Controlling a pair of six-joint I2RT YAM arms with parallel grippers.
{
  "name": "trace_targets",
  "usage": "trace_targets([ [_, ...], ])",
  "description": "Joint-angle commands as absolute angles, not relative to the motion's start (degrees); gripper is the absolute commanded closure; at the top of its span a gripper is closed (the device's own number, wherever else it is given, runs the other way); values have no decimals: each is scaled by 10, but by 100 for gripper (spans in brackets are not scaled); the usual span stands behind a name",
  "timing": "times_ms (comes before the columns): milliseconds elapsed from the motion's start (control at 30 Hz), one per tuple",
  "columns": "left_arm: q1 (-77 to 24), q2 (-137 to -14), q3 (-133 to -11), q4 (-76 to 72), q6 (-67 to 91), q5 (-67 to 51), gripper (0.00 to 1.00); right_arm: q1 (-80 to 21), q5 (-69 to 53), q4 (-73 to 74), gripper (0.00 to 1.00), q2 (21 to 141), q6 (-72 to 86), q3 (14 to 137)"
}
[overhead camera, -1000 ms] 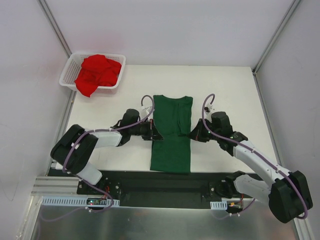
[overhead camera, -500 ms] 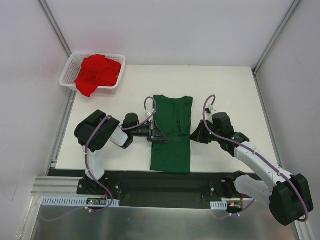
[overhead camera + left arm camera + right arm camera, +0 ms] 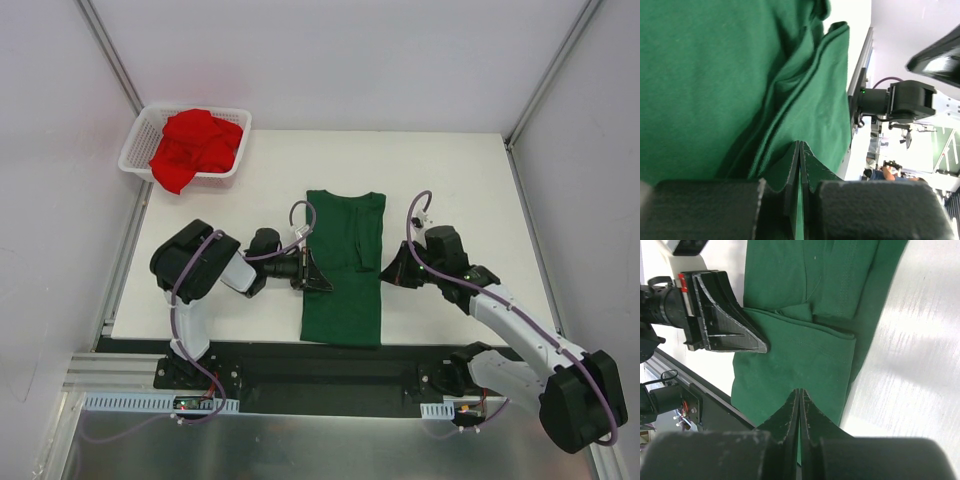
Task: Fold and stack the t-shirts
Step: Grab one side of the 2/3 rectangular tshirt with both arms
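- Left gripper [image 3: 322, 280] and right gripper [image 3: 386, 270]: jaws closed, left tip over the green t-shirt [image 3: 345, 250], right tip at its right edge, centre.
- Green t-shirt lies in a lengthwise strip, sleeves in; crosswise fold likely remains.
- Far left: red t-shirt [image 3: 195, 145] crumpled in basket [image 3: 134, 152], unfolded, unstacked.

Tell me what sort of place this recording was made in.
Most likely a robotics lab cell: a white table boxed in by plain white panels on metal framing, with a left arm and right arm bolted at its near edge, working on a green t-shirt.
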State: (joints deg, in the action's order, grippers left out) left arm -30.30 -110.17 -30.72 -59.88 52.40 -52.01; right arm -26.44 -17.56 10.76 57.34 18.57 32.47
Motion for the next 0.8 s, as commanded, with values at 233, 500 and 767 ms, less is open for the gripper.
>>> trace_targets([
  [233,-302,-1103,-302,-639,517,-515,100,-261,-170,119,99,547,174,340],
  [500,-301,-911,-353,-428,433,-501,62,-261,-170,123,99,546,169,335],
  [767,-304,-801,-324,-302,376,-477,1,-265,-183,133,99,543,179,299],
])
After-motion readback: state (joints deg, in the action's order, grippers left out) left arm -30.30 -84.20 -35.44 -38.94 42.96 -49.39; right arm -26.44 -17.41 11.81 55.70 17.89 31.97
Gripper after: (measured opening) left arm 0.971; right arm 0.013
